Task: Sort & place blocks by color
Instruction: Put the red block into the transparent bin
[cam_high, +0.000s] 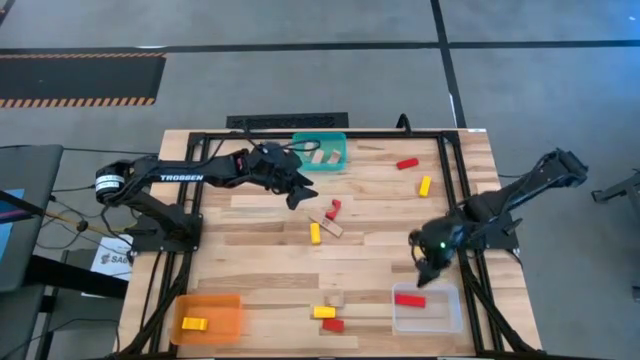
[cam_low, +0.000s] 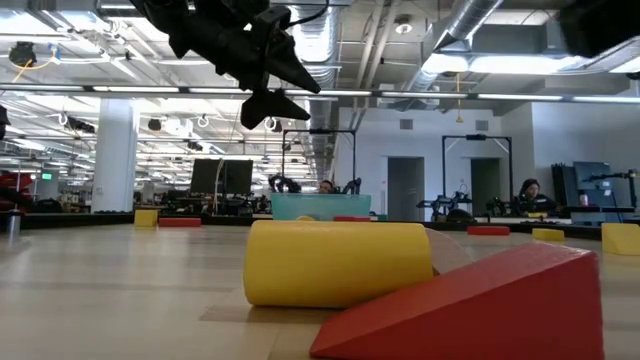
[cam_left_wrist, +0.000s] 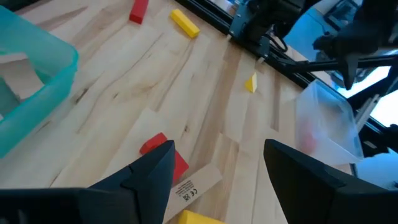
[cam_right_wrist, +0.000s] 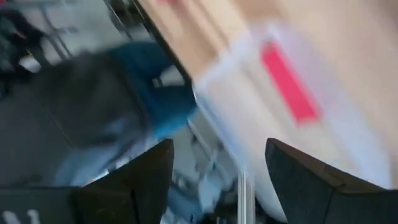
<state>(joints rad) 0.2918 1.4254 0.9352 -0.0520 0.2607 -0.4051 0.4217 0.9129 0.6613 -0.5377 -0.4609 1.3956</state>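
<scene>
Red, yellow and tan blocks lie scattered on the wooden table. My left gripper (cam_high: 300, 193) (cam_left_wrist: 217, 149) hangs open above the table beside the teal bin (cam_high: 320, 150), just short of a cluster of a red block (cam_left_wrist: 163, 152), a tan block (cam_left_wrist: 196, 183) and a yellow block (cam_high: 315, 232). My right gripper (cam_high: 425, 268) (cam_right_wrist: 217, 146) is open over the far left corner of the clear bin (cam_high: 428, 308), which holds a red block (cam_high: 410, 299) (cam_right_wrist: 289, 84). Tan blocks (cam_high: 320, 156) lie in the teal bin.
The orange bin (cam_high: 210, 315) at the near left holds a yellow block (cam_high: 193, 323). Near the front edge lie a yellow block (cam_high: 323, 312) (cam_low: 340, 262), a red one (cam_high: 333, 324) (cam_low: 480, 305) and a tan one (cam_high: 335, 298). A red block (cam_high: 407, 163) and a yellow block (cam_high: 424, 185) lie far right.
</scene>
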